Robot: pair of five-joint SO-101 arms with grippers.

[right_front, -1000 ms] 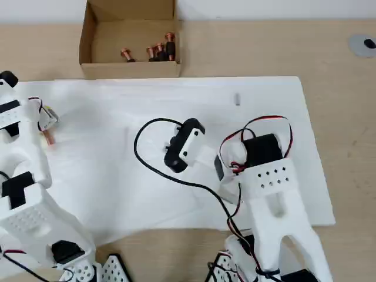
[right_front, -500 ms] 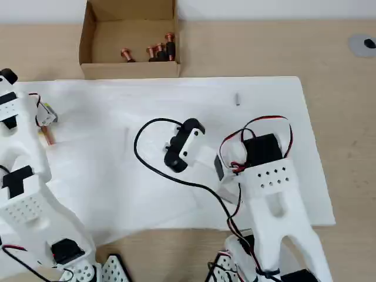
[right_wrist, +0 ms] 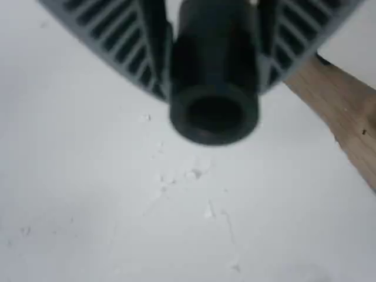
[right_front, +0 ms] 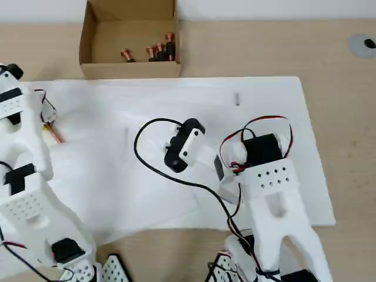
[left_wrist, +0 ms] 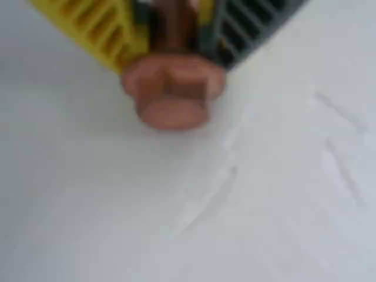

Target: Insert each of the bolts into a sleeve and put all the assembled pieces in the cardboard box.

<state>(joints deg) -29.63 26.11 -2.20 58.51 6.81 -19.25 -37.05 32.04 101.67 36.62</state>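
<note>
Copper bolt (left_wrist: 173, 97) sits clamped in the left gripper (left_wrist: 176, 56), black sleeve (right_wrist: 214, 64) in the right gripper (right_wrist: 214, 85), both well apart from the cardboard box (right_front: 129, 70).

Bolt (left_wrist: 173, 88): copper all over, pinched in left gripper (left_wrist: 173, 32). One finger yellow (left_wrist: 94, 29), other dark grey (left_wrist: 252, 23), both ribbed.
Sleeve (right_wrist: 214, 88): black, clamped in right gripper (right_wrist: 214, 35). Fingers (right_wrist: 106, 41) dark grey, slanted rib pattern.
Cardboard box (right_front: 87, 41), far edge of table: plain brown. Assembled pieces (right_front: 158, 51) inside: copper with black.
Sheet (right_front: 176, 106): plain white.
Table (right_front: 341, 117): pale tan wood.
Arms (right_front: 270, 194): white shells, black motors. Wires (right_front: 267, 120) red and black.
Disc (right_front: 359, 44), far right corner of table: grey.
</note>
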